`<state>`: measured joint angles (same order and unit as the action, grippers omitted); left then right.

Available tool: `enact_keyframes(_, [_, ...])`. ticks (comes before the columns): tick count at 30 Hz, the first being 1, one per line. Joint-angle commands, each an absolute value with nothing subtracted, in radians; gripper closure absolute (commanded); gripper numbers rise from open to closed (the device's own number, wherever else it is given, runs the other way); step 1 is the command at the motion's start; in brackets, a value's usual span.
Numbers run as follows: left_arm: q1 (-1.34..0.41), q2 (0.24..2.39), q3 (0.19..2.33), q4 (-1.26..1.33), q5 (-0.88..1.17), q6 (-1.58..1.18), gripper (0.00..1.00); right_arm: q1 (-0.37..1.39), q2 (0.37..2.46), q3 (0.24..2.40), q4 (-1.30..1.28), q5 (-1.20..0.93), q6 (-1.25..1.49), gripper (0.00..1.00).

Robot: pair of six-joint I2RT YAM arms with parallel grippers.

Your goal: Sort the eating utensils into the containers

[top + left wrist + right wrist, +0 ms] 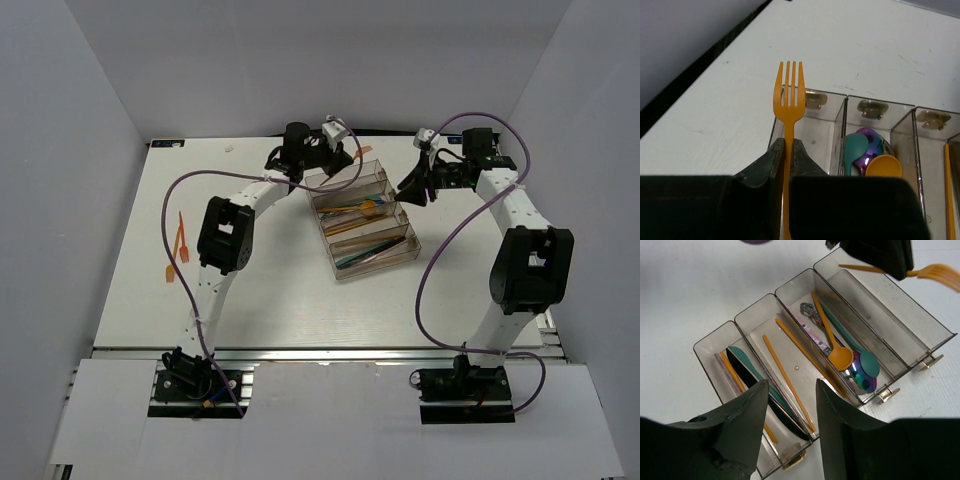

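My left gripper point(788, 150) is shut on the handle of an orange fork point(789, 85), tines pointing away, held above the far end compartment of the clear brownish tray point(809, 137), which looks bare. In the top view this gripper point(335, 162) is at the tray's far end point(345, 270). My right gripper point(790, 390) is open and empty; in the top view it point(412, 190) is at the tray's right side. The second compartment holds an orange spoon point(840, 357), a teal spoon point(868, 363) and an iridescent spoon point(860, 379). The others hold orange sticks point(787, 375) and teal and black knives point(765, 400).
Two orange utensils point(182, 240) lie loose on the table far left of the tray. The left gripper with the fork point(939, 274) shows at the top of the right wrist view. Grey walls enclose the table on three sides. Purple cables loop over both arms.
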<state>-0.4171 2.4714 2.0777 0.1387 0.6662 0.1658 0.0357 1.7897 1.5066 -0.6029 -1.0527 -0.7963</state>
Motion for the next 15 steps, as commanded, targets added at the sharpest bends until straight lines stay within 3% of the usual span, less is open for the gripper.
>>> enact_keyframes(1, [-0.411, 2.45, 2.118, 0.161, 0.699, 0.173, 1.0, 0.014, 1.74, 1.494, -0.594, -1.092, -0.801, 0.51])
enact_keyframes(9, [-0.419, 2.427, 2.045, 0.117, 0.68, 0.229, 1.0, 0.012, 1.746, 1.496, -0.588, -1.1, -0.796, 0.51])
enact_keyframes(15, [-0.426, 2.385, 1.968, 0.12, 0.661, 0.241, 0.78, 0.011, 1.749, 1.499, -0.584, -1.1, -0.792, 0.51])
